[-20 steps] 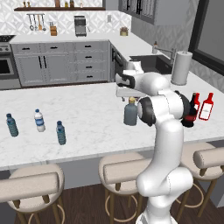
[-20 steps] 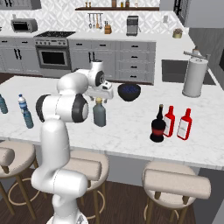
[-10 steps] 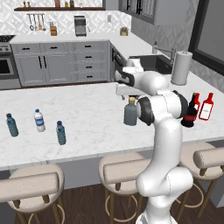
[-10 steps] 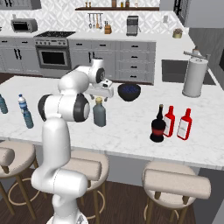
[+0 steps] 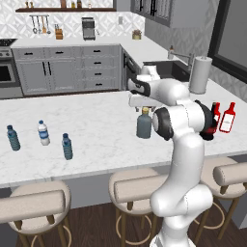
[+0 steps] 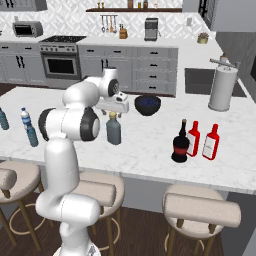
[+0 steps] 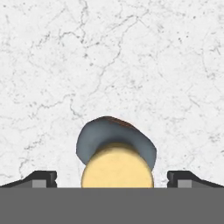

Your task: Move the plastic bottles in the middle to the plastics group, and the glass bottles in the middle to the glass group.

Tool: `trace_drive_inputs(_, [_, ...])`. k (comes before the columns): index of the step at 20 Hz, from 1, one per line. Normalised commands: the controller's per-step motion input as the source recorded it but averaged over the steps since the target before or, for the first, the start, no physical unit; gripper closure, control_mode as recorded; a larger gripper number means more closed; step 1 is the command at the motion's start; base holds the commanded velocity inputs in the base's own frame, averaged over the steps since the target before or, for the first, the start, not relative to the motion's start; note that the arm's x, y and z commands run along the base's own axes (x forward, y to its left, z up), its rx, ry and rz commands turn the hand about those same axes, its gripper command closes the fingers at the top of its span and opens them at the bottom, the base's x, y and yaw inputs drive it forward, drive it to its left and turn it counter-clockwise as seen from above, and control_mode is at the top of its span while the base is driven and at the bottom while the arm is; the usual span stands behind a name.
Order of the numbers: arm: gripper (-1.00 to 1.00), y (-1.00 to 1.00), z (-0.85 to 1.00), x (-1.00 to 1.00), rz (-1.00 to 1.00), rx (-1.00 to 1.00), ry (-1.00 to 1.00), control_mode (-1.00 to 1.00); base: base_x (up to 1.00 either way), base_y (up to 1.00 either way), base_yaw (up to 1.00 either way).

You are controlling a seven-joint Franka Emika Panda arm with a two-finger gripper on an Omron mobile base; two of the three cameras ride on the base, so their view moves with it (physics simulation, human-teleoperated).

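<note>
The jaws stand wide, one fingertip (image 7: 41, 178) on either side of the tan cap of the grey-blue stout bottle (image 7: 116, 148), which stands upright directly beneath them and holds nothing between itself and the marble surface (image 7: 131, 57).

What could go wrong, as I judge it: the cap sits slightly off the midline between the jaws, so a straight descent could bring one finger down onto the shoulder and tip the bottle. Closing on the narrow cap rather than the stout body could let the bottle swing or slip during the carry. At the far end, the black round-bellied bottle (image 6: 180, 144) already stands touching or just beside the glass group, so a careless set-down there could knock one of them over.

Counted:
- Red flat-shouldered bottles (image 6: 202, 141): two, well off to one side of the jaws.
- Black bottle: one, beside them.
- Grey-blue bottle: one, under the jaws.
- Small water bottles (image 5: 43, 132): three, well apart on the opposite side.
- Dark blue bowl (image 6: 147, 104): one, just beyond the jaws.
- Paper-towel roll (image 6: 222, 89): one.
</note>
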Motion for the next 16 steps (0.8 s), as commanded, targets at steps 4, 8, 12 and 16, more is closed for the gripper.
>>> trace_drive_inputs(4, [-1.00, 0.00, 0.00, 0.11, 0.00, 0.00, -0.01, -1.00, 0.00, 0.00, 0.00])
trace_drive_inputs(8, [-1.00, 0.00, 0.00, 0.10, 0.00, 0.00, 0.00, -1.00, 0.00, 0.00, 0.00])
trace_drive_inputs(12, [1.00, 0.00, 0.00, -0.12, 0.00, 0.00, 0.00, -1.00, 0.00, 0.00, 0.00])
trace_drive_inputs(16, [1.00, 0.00, 0.00, 0.00, 0.00, 0.00, 0.00, -1.00, 0.00, 0.00, 0.00])
